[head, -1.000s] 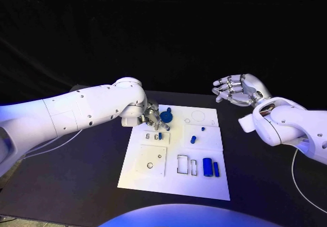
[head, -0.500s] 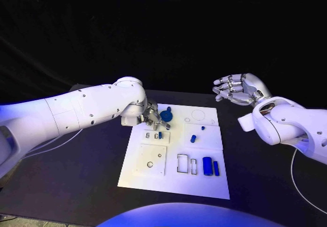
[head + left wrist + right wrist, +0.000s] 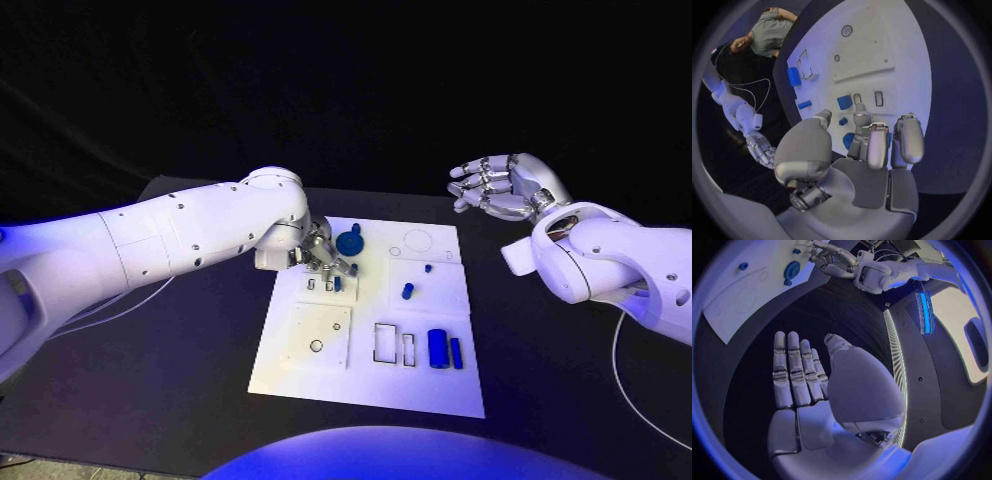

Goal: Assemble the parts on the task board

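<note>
**Mia:** What is the left hand (image 3: 320, 253) doing?

**Ben:** It is low over the far left part of the white board (image 3: 303, 375). Its fingers point down at the board. From the camera behind that hand, the fingers (image 3: 873, 145) look partly curled and close together. I cannot tell if they pinch anything.

**Mia:** What is right by it?

**Ben:** A round blue piece (image 3: 351, 243) sits on the board just beside the fingertips. A small blue peg (image 3: 338, 285) stands in a slot just below them.

**Mia:** And further along?

**Ben:** A little blue piece (image 3: 408, 293) lies in the middle of the board. Nearer to the robot, two long blue bars (image 3: 446, 353) lie side by side. Beside them are empty slots (image 3: 395, 347).

**Mia:** Are the pieces heavy?

**Ben:** I think not. They look small, hard and light, like plastic. They look smooth, so they could slip or roll. I would pinch a bar on its two long sides, in the middle. The round one I would take by its edge.

**Mia:** Would they break?

**Ben:** Probably not. But a hard push could tip a peg over or slide the board.

**Mia:** And the right hand (image 3: 500, 188)?

**Ben:** It is up in the air, well away from the board, on the far right. Its palm is open, its fingers (image 3: 795, 372) are straight and side by side, and it holds nothing. It looks like it is waiting.
</note>
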Tool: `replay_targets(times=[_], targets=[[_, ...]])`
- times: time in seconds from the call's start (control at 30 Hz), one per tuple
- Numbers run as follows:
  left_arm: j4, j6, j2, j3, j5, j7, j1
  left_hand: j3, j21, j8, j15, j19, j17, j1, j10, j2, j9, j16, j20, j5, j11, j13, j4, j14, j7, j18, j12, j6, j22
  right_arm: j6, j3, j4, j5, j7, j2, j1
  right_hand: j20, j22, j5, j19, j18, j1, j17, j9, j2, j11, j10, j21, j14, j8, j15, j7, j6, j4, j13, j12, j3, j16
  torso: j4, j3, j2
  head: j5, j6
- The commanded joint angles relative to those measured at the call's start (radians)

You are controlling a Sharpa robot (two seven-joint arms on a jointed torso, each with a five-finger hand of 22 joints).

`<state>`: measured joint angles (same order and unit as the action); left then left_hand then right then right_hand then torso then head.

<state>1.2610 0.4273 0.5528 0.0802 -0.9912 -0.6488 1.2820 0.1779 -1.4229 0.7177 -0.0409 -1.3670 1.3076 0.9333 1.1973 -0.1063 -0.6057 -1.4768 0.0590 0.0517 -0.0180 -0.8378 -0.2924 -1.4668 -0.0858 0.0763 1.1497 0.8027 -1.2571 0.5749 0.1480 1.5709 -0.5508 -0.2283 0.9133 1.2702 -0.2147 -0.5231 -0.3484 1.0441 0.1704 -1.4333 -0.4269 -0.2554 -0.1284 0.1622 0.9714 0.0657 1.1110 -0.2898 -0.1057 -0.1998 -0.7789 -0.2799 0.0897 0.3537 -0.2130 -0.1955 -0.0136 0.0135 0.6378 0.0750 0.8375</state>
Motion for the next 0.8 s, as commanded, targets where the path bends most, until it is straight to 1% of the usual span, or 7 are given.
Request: replay_targets(times=[0.03,0.17,0.3,0.47,0.67,0.7,0.8], targets=[[0.000,0.024,-0.004,0.000,0.010,-0.005,-0.002,-0.007,-0.005,-0.006,-0.005,-0.007,0.091,0.003,-0.005,0.011,-0.002,0.003,0.001,-0.001,0.002,-0.002,-0.002,-0.052,-0.003,-0.007,0.000,0.003,-0.001,-0.014,0.000,-0.002,0.000,-0.001,-0.002,-0.001,0.001,0.003,-0.003,-0.006,0.011,0.000,0.002,0.002,-0.007,0.006,0.003,-0.003,-0.003,-0.003,-0.005,-0.040,0.008,0.001,-0.002,-0.007,-0.006,0.007,0.0000,-0.0001,0.000,-0.001,0.002],[0.000,0.020,-0.004,0.001,0.014,-0.004,-0.003,-0.008,-0.004,-0.007,-0.005,-0.005,0.087,0.010,-0.010,0.015,-0.003,0.005,0.001,-0.001,0.002,0.004,-0.001,-0.051,-0.003,-0.007,-0.004,0.004,0.001,-0.015,0.000,-0.003,0.000,0.001,-0.003,-0.001,0.000,0.010,-0.010,-0.006,0.011,-0.001,0.004,0.003,-0.008,0.006,0.004,-0.002,-0.003,-0.003,-0.005,-0.040,0.008,0.001,-0.006,-0.006,-0.010,0.010,-0.0009,-0.0010,0.000,-0.001,0.004],[0.001,0.017,-0.004,0.001,0.021,-0.002,-0.003,-0.011,-0.004,-0.008,-0.004,-0.005,0.087,0.021,-0.011,0.017,-0.005,0.005,0.002,-0.001,0.001,0.002,-0.001,-0.051,-0.003,-0.007,-0.003,0.003,0.000,-0.016,0.000,-0.005,0.000,0.004,-0.005,-0.002,0.000,0.016,-0.016,-0.006,0.011,-0.001,0.006,0.003,-0.009,0.007,0.004,-0.002,-0.003,-0.004,-0.005,-0.040,0.009,0.002,-0.009,-0.006,-0.013,0.013,0.0000,-0.0007,0.000,-0.002,0.004],[0.002,0.015,-0.004,0.002,0.029,0.000,-0.003,-0.012,-0.005,-0.008,-0.004,-0.005,0.087,0.048,-0.011,0.031,-0.009,0.005,0.002,-0.001,0.002,-0.001,-0.001,-0.051,-0.003,-0.007,-0.003,0.005,-0.001,-0.018,0.000,-0.006,0.000,0.007,-0.007,-0.003,-0.001,0.022,-0.021,-0.007,0.011,0.000,0.008,0.005,-0.011,0.007,0.002,-0.002,-0.003,-0.004,-0.006,-0.041,0.010,0.002,-0.013,-0.007,-0.017,0.016,0.0004,-0.0012,0.000,-0.002,0.005],[0.003,0.013,-0.005,0.002,0.036,0.002,-0.003,-0.012,-0.005,-0.010,-0.004,-0.005,0.087,0.071,-0.013,0.038,-0.012,0.006,0.003,-0.001,0.002,-0.001,-0.001,-0.050,-0.003,-0.007,-0.004,0.005,-0.003,-0.018,0.000,-0.007,-0.001,0.008,-0.008,-0.003,-0.001,0.030,-0.030,-0.008,0.011,0.000,0.010,0.006,-0.012,0.008,0.001,-0.002,-0.003,-0.004,-0.006,-0.041,0.011,0.002,-0.016,-0.007,-0.022,0.019,-0.0008,-0.0012,0.000,-0.002,0.007],[0.003,0.011,-0.006,0.002,0.037,0.003,-0.003,-0.010,-0.006,-0.010,-0.004,-0.005,0.087,0.076,-0.012,0.040,-0.012,0.006,0.003,-0.001,0.002,-0.003,-0.001,-0.050,-0.003,-0.007,-0.003,0.006,-0.003,-0.018,0.001,-0.007,-0.001,0.009,-0.009,-0.003,-0.001,0.030,-0.030,-0.008,0.011,0.000,0.010,0.006,-0.012,0.008,0.001,-0.002,-0.003,-0.004,-0.006,-0.041,0.011,0.002,-0.016,-0.007,-0.022,0.019,-0.0009,-0.0007,0.000,-0.002,0.008],[0.003,0.002,-0.006,0.002,0.041,0.005,-0.003,0.002,-0.006,-0.011,-0.005,-0.005,0.089,0.110,-0.011,0.053,-0.015,0.005,0.003,-0.001,0.003,-0.007,0.000,-0.051,-0.002,-0.007,-0.002,0.008,-0.005,-0.019,0.001,-0.007,-0.002,0.009,-0.010,-0.003,-0.001,0.031,-0.032,-0.008,0.011,0.000,0.010,0.006,-0.012,0.008,0.001,-0.002,-0.003,-0.004,-0.007,-0.041,0.011,0.002,-0.017,-0.007,-0.023,0.020,-0.0010,-0.0010,0.000,-0.002,0.008]])
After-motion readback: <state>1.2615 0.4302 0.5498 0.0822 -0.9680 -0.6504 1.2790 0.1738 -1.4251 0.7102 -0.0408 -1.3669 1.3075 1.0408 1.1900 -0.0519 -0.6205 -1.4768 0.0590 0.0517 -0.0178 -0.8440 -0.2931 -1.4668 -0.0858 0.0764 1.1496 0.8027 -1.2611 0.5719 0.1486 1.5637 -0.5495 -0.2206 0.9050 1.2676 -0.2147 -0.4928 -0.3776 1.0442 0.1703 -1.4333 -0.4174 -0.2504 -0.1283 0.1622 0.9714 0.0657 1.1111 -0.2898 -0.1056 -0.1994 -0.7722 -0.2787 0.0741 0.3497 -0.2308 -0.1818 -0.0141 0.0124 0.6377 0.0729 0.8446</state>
